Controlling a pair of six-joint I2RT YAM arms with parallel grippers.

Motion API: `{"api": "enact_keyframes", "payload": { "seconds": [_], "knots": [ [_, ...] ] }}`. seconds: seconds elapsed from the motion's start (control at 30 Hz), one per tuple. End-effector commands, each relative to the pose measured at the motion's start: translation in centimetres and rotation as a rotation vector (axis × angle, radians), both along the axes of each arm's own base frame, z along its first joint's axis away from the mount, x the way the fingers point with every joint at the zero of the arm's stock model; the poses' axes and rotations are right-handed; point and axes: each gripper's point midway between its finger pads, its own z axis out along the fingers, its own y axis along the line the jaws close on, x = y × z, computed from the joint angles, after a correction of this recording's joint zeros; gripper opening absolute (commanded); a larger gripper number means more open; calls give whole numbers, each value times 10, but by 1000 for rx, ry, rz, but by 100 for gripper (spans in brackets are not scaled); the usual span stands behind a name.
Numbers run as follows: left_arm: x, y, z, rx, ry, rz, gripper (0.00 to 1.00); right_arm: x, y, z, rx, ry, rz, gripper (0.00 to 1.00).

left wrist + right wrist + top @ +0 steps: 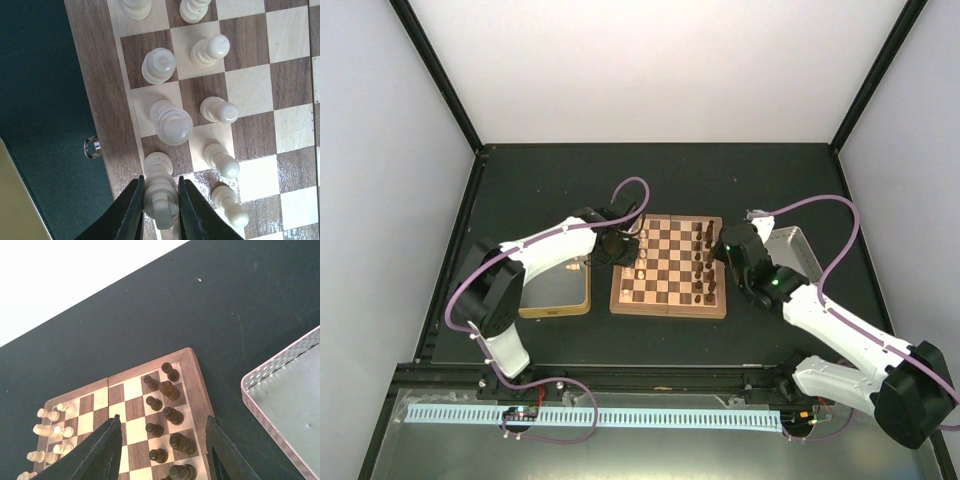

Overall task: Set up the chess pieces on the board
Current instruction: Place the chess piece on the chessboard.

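Clamping a pale chess piece (162, 207) at the board (295, 75) edge, left claw (160, 181) grips; right claw (163, 418) released.

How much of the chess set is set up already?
Mostly done, it looks like. Dark pieces stand in two rows along the right side of the board, and cream pieces stand along its left. The left jaws pinch one cream piece at the edge row, not yet let go. The right jaws are open and empty. More cream pieces wait off the board, in the tray to its left.
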Motion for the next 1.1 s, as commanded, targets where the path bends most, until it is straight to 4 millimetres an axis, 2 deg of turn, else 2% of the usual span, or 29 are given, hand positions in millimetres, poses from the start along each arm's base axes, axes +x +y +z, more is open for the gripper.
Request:
{"api": "enact_keyframes", "payload": {
  "seconds": [0.0,0.57,1.07],
  "knots": [
    [5,-2,8,16,-17,-8,18,3,-3,-1,5,-7,-22,47],
    [6,-9,12,-7,-13,-23,22,5,2,-1,11,-4,-3,47],
    [4,-12,8,-21,5,-29,19,5,4,-2,15,3,7,47]
  ]
}}
